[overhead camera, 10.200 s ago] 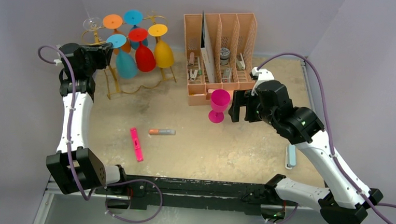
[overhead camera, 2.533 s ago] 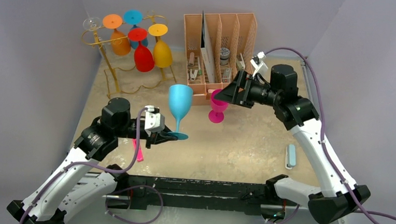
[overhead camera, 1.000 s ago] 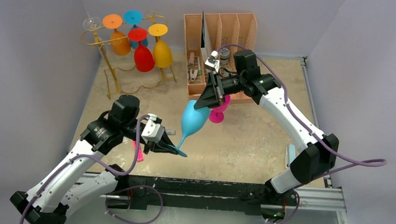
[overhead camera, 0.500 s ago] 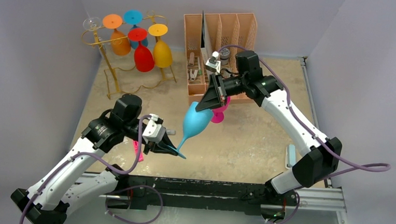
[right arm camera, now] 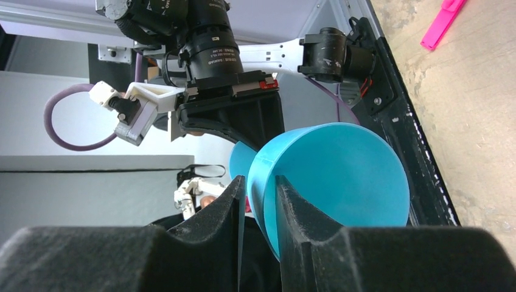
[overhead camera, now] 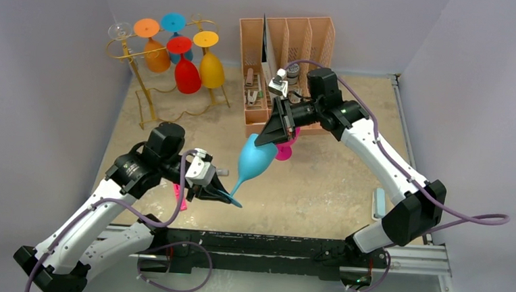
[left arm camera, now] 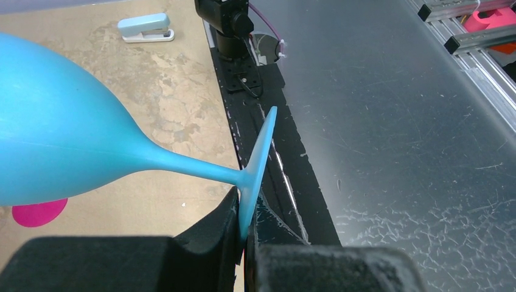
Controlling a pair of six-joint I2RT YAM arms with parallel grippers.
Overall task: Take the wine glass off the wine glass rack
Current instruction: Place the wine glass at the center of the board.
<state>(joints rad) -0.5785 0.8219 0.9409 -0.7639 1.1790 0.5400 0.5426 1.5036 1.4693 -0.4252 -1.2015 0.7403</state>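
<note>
The blue wine glass [overhead camera: 253,159] hangs tilted over the mat between my two arms, off the gold wire wine glass rack [overhead camera: 147,105] at the back left. My left gripper [overhead camera: 220,194] is shut on the edge of its round foot [left arm camera: 258,164], which shows clamped between the pads in the left wrist view. My right gripper [overhead camera: 264,138] straddles the bowl's rim [right arm camera: 261,176], one finger inside and one outside. A thin gap shows beside the outer finger [right arm camera: 234,201], so the jaws are not clamped.
Orange [overhead camera: 156,55], red [overhead camera: 187,76] and yellow [overhead camera: 212,69] glasses hang on the rack. A pink glass [overhead camera: 285,152] stands behind the right gripper, in front of the peach organiser [overhead camera: 295,40]. A pink highlighter [overhead camera: 177,199] lies under the left arm. A pale stapler [overhead camera: 377,204] lies at the right.
Over the last second the right gripper and the glass bowl edged slightly right and down in the picture. The left gripper has kept its hold on the foot.
</note>
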